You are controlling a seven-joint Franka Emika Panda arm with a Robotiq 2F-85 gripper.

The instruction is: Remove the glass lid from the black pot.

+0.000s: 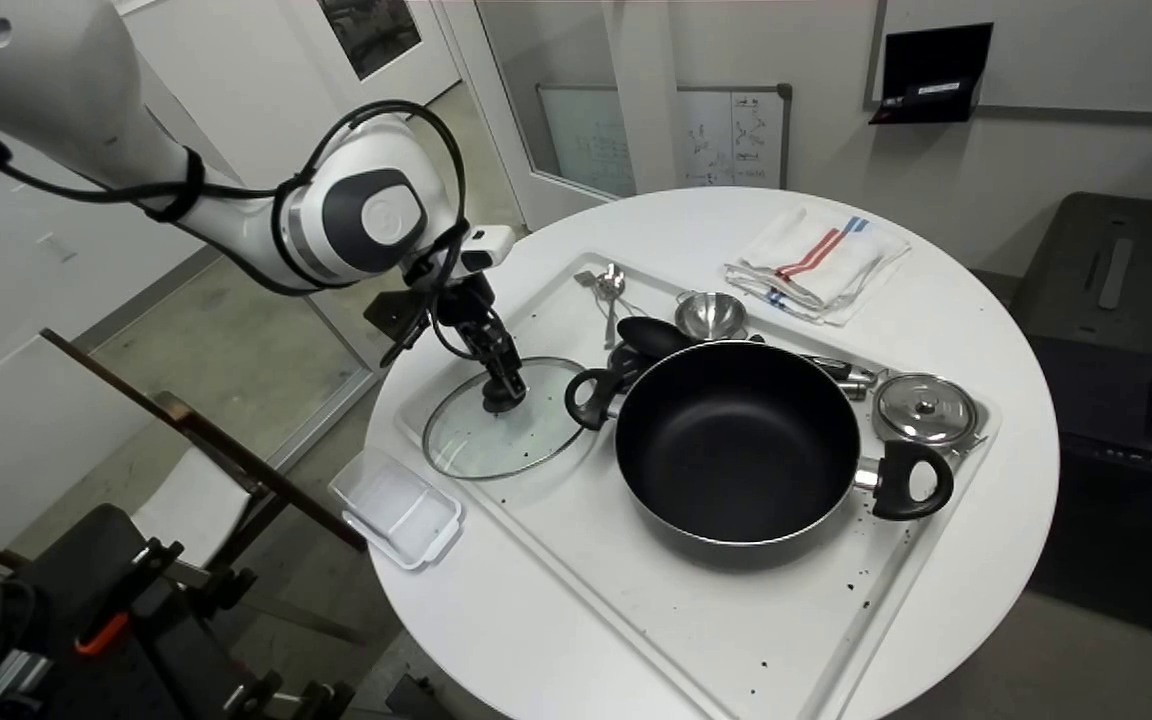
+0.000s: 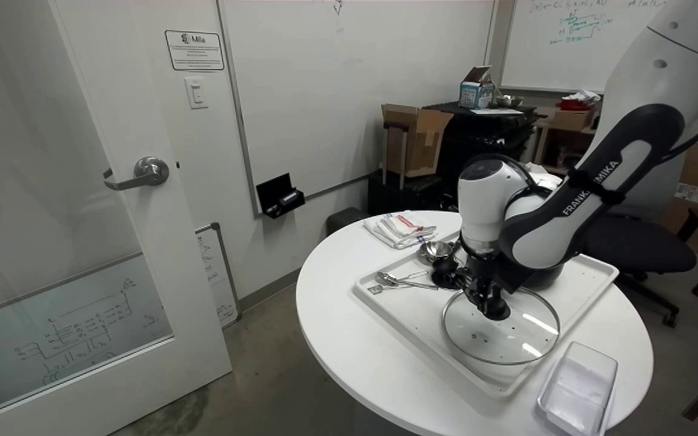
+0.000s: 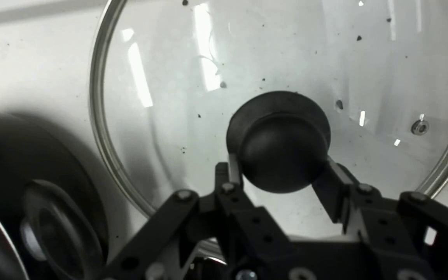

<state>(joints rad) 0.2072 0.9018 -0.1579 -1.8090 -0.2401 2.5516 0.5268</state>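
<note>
In an exterior view, a robot gripper (image 1: 508, 388) holds the black knob (image 1: 498, 402) of a glass lid (image 1: 514, 442) at one corner of a white tray (image 1: 676, 620), beside the uncovered black pot (image 1: 736, 440); a pot handle (image 1: 588, 400) crosses the lid's rim from this angle. Around the pot, the tray carries black utensils (image 1: 652, 337), a spoon (image 1: 612, 284), a metal bowl (image 1: 711, 315) and a small metal lid (image 1: 926, 410). A folded towel (image 1: 816, 262) and a plastic box (image 1: 402, 512) lie on the round table (image 1: 496, 620).

In an exterior view, the robot arm (image 2: 555, 236) hides much of the pot; the plastic box stands near the lid.

In the wrist view, two fingers (image 3: 326, 187) are clamped on the knob. Whether the lid touches the tray cannot be told.
</note>
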